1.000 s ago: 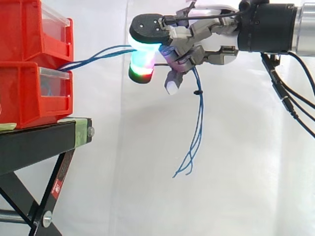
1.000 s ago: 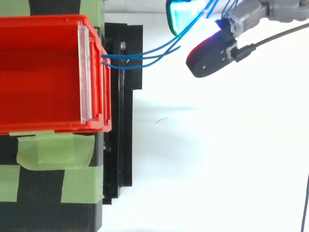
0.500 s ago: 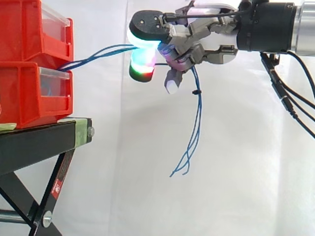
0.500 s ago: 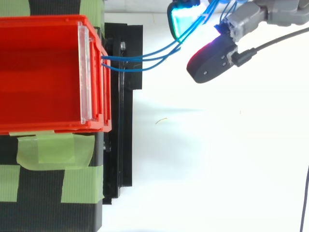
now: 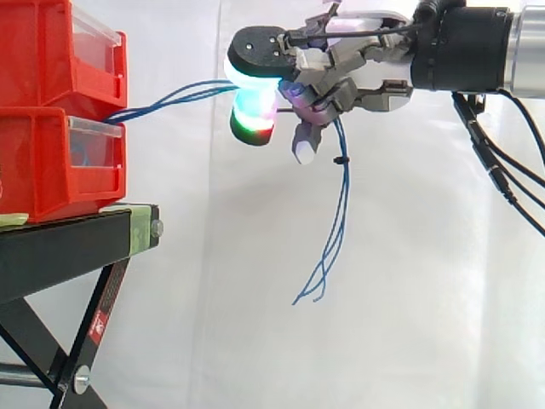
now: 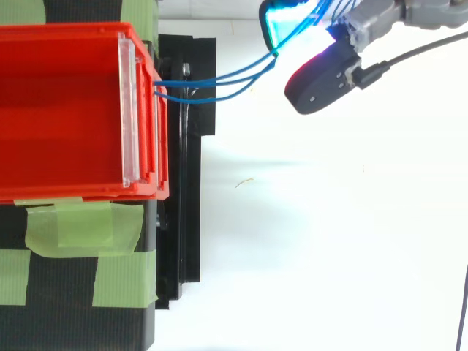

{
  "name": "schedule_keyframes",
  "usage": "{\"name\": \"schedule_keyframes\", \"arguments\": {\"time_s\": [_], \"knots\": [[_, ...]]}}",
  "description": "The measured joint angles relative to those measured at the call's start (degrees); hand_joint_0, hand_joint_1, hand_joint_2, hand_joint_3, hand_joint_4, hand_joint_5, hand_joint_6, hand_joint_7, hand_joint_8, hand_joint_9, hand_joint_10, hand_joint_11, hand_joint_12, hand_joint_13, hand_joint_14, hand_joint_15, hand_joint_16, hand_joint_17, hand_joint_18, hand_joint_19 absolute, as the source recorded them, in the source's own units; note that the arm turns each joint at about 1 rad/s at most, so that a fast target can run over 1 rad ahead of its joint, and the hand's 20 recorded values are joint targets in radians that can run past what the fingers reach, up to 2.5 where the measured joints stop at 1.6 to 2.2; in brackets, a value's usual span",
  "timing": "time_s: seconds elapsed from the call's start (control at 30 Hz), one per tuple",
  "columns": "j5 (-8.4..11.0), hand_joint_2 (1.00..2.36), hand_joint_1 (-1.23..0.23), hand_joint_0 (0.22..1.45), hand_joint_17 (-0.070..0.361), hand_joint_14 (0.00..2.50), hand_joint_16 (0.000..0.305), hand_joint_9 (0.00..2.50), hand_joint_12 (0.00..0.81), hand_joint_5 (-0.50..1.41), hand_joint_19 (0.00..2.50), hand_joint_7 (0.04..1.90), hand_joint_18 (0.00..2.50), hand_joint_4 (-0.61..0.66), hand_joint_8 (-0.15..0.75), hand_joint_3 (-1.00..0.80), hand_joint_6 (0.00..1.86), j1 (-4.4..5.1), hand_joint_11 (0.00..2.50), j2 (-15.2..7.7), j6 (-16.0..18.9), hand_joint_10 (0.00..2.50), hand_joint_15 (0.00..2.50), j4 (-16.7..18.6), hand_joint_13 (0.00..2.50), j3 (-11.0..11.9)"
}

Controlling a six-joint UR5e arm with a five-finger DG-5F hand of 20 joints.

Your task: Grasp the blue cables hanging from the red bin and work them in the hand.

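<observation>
The robot hand (image 5: 358, 72) reaches in level from the right of the side view, high above the floor and out in front of the bins. Its fingers are curled in over the blue cables (image 5: 342, 204), which it grips. One thick fingertip pad (image 5: 253, 115) points down and glows cyan with a green and red band at its end. Beside it a smaller white pad (image 5: 304, 152) also hangs downward, and there is a magenta glow between them. From the grip the cables run two ways. To the left they stretch in a shallow, slightly upward-bowed line to the bins. Downward their loose ends hang free below the palm and splay a little at the tips, in front of the white curtain (image 5: 426, 298). From above, the robot hand (image 6: 322, 77) sits near the top edge, and the blue strands (image 6: 227, 77) fan out from it toward the bin front. The cables come out at the front where the upper red bin (image 5: 43, 51) rests on the lower red bin (image 5: 43, 162). Both bins have clear front panels and stand stacked on the black stand (image 5: 68, 247), where strips of green tape (image 6: 80, 227) lie across the top surface.
</observation>
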Motion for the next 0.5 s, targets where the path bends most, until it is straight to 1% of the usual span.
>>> {"name": "schedule_keyframes", "arguments": {"time_s": [0.03, 0.07, 0.1, 0.13, 0.17, 0.2, 0.27, 0.33, 0.4, 0.5], "knots": [[0.0, 1.0, -0.68, 0.84, 0.111, 2.5, 0.049, 0.89, 0.47, 0.47, 0.58, 1.24, 1.28, 0.18, 0.368, -0.97, 0.58, -0.02, 2.5, 0.0, -0.03, 2.5, 1.61, -0.05, 1.11, 0.0], [0.0, 1.01, -0.68, 0.87, 0.11, 2.5, 0.049, 0.9, 0.473, 0.47, 0.59, 1.23, 1.28, 0.18, 0.368, -0.81, 0.58, -0.03, 2.5, 0.0, -0.04, 2.5, 1.65, -0.09, 1.11, 0.0], [0.0, 1.01, -0.67, 0.87, 0.111, 2.5, 0.05, 0.9, 0.474, 0.49, 0.6, 1.29, 1.28, 0.18, 0.377, -0.71, 0.44, -0.04, 2.5, 0.0, -0.05, 2.5, 1.66, -0.13, 1.11, 0.0], [0.0, 1.01, -0.66, 0.88, 0.111, 2.5, 0.05, 0.9, 0.48, 0.5, 0.6, 1.32, 1.28, 0.19, 0.377, -0.67, 0.38, -0.06, 2.5, 0.0, -0.06, 2.5, 1.65, -0.17, 1.11, -0.01], [0.0, 1.02, -0.64, 0.87, 0.113, 2.5, 0.05, 0.9, 0.484, 0.52, 0.61, 1.35, 1.28, 0.19, 0.377, -0.6, 0.27, -0.08, 2.5, 0.0, -0.07, 2.5, 1.66, -0.2, 1.11, -0.01], [0.0, 1.02, -0.63, 0.86, 0.115, 2.5, 0.051, 0.9, 0.481, 0.53, 0.6, 1.41, 1.28, 0.21, 0.381, -0.5, 0.11, -0.08, 2.5, 0.0, -0.07, 2.5, 1.66, -0.22, 1.11, -0.01], [0.0, 1.02, -0.61, 0.86, 0.115, 2.5, 0.051, 0.9, 0.488, 0.53, 0.61, 1.43, 1.26, 0.22, 0.387, -0.4, 0.0, -0.09, 2.5, 0.0, -0.07, 2.5, 1.68, -0.26, 1.1, 0.0], [0.0, 1.02, -0.6, 0.87, 0.129, 2.5, 0.057, 0.91, 0.5, 0.51, 0.48, 1.4, 1.29, 0.24, 0.388, -0.29, 0.0, -0.09, 2.5, 0.0, -0.07, 2.5, 1.64, -0.26, 1.13, 0.0], [0.0, 1.02, -0.59, 0.88, 0.136, 2.5, 0.06, 0.92, 0.502, 0.5, 0.41, 1.36, 1.3, 0.25, 0.392, -0.21, 0.0, -0.11, 2.5, 0.0, -0.07, 2.5, 1.62, -0.2, 1.14, 0.0], [0.0, 1.02, -0.59, 0.89, 0.141, 2.5, 0.063, 0.92, 0.504, 0.49, 0.36, 1.34, 1.32, 0.27, 0.396, -0.15, 0.01, -0.12, 2.5, 0.0, -0.07, 2.5, 1.6, -0.11, 1.15, 0.01]]}}
